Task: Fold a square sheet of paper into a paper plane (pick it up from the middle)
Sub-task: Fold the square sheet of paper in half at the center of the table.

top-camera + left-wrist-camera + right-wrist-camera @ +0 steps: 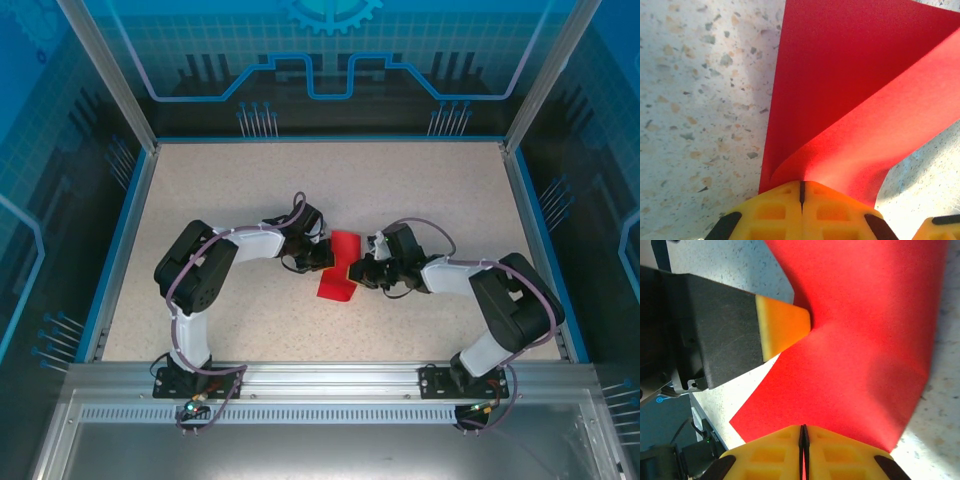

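- While the square sheet of paper [337, 270] sits near the middle of the counter [220, 190], bowed rather than flat, the task looks to be at an early stage. Seen from above, it is a bent red strip running from 12 o'clock toward 7 o'clock. I can make out no pointed nose and no centre crease.
- One fold appears to be in hand. By my reading, the nose folds, the wings and the final dart shape are all left to do.
- Reaching the sheet from its 9 o'clock side, the left fingers [771, 212] are clenched. Their yellow pads meet along a thin seam, with the paper's edge pinched there. From that pinch a band of paper curls up toward 2 o'clock in the left wrist view, over a flatter part lying on the counter.
- Coming from the 3 o'clock side, the right fingers [771, 455] are nearly closed on the opposite edge. The red sheet spreads away from them toward 12 o'clock.
- In the right wrist view, a yellow tip of the left fingers enters from 9 o'clock and touches the sheet where its far edge notches inward.
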